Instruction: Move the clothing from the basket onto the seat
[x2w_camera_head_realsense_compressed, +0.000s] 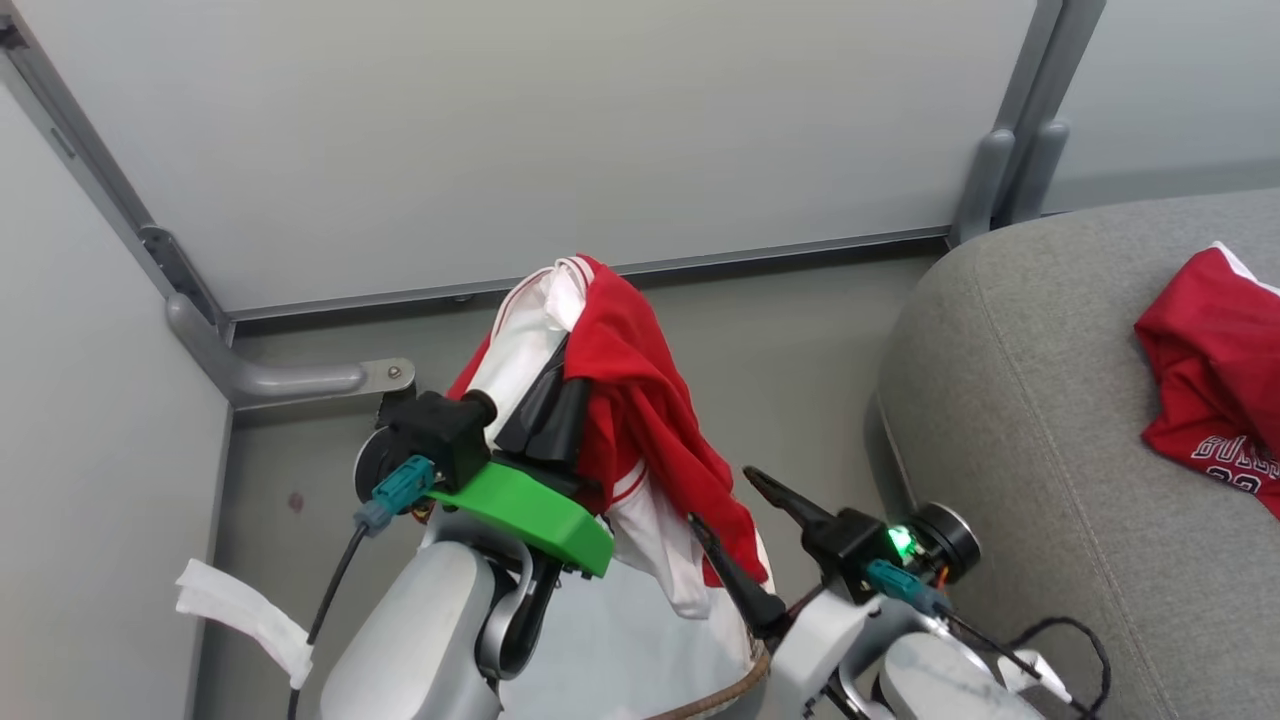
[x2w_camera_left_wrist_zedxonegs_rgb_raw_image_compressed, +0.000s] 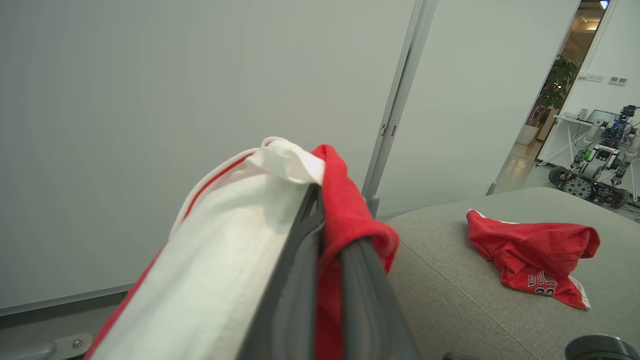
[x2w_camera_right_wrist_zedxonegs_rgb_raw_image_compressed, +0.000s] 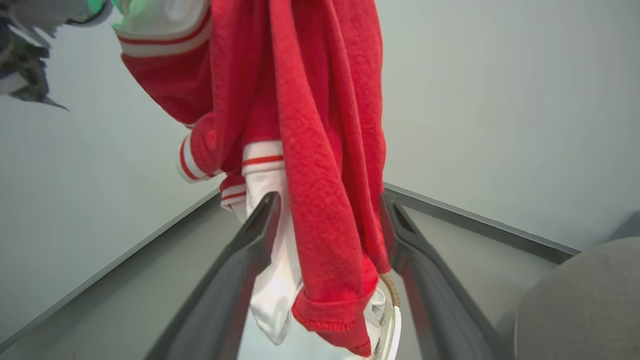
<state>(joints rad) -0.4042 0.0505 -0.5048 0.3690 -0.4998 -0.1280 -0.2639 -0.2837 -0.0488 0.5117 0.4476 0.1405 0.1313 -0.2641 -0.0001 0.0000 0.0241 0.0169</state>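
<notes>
The basket (x2w_camera_head_realsense_compressed: 735, 685) sits at the bottom centre of the head view, its white liner (x2w_camera_head_realsense_compressed: 620, 640) showing. Just above it, the right hand (x2w_camera_head_realsense_compressed: 735, 505) stands wide and grips nothing. At mid-frame the left hand (x2w_camera_head_realsense_compressed: 552, 405) is clamped on the red and white garment (x2w_camera_head_realsense_compressed: 640, 400), which hangs over the basket. Further off, at the right edge, the lettered red garment (x2w_camera_head_realsense_compressed: 1215, 370) lies crumpled on the grey seat (x2w_camera_head_realsense_compressed: 1020, 400).
</notes>
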